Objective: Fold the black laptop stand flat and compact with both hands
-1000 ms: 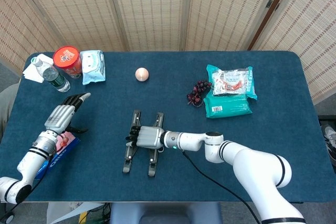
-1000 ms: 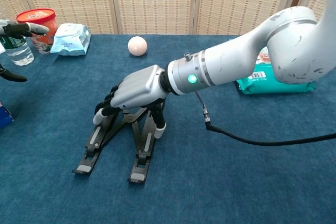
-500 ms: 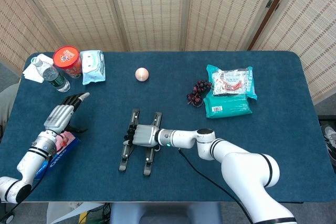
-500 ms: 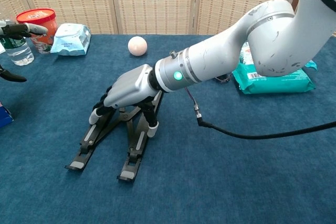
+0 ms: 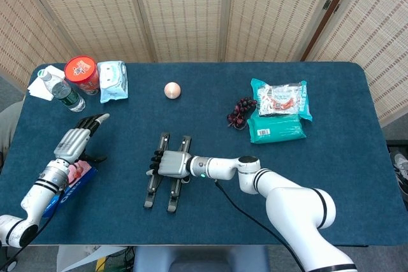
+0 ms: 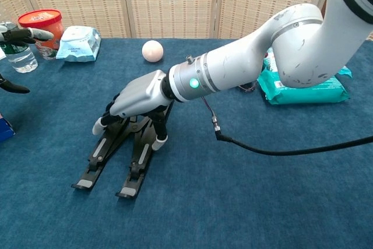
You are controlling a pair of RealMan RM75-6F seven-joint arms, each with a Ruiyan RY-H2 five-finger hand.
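Observation:
The black laptop stand [image 5: 163, 176] [image 6: 111, 161] stands on the blue table a little left of the middle, its two rails close together and almost parallel, raised at the far end. My right hand [image 5: 169, 163] [image 6: 135, 100] lies on top of the raised end with its fingers curled down around both rails, squeezing them together. My left hand [image 5: 78, 136] hovers well to the left of the stand, fingers spread and holding nothing; in the chest view only its fingertips [image 6: 26, 33] show at the left edge.
A red tub [image 5: 81, 73], a water bottle [image 5: 64, 92] and a blue wipes pack [image 5: 113, 79] stand at the back left. A pale ball [image 5: 172, 90] lies behind the stand. Dark beads [image 5: 241, 112] and teal packets [image 5: 278, 116] sit at the right. A cable [image 6: 280, 150] trails from my right arm.
My right hand has slid left and pushed the stand's two rails closer together; the whole stand has shifted a little left. The left hand has stayed put.

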